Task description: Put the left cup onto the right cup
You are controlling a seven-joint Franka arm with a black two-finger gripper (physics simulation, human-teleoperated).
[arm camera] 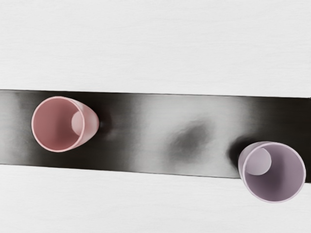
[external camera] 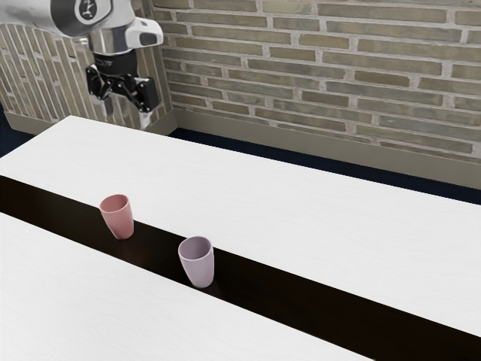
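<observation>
The white and grey, rounded arm (external camera: 81, 15) ends in a silver collar and black fingers (external camera: 147, 98).

White desk (external camera: 316, 218) with a dark strip (external camera: 301, 289). Pink cup (external camera: 116, 216) and purple cup (external camera: 197, 261) sit upright on the strip, both way below the fingers (external camera: 146, 101).

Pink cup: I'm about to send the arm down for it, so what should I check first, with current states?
1. The pink cup stands upright and empty: ok.
2. The purple cup stands upright and empty, ready to receive: ok.
3. The cups stand apart on the dark strip, leaving finger room: ok.
4. The gripper is open, holding nothing: ok.
5. Gripper lined up over the pink cup: not ok, it hangs high and not centred on it.
</observation>
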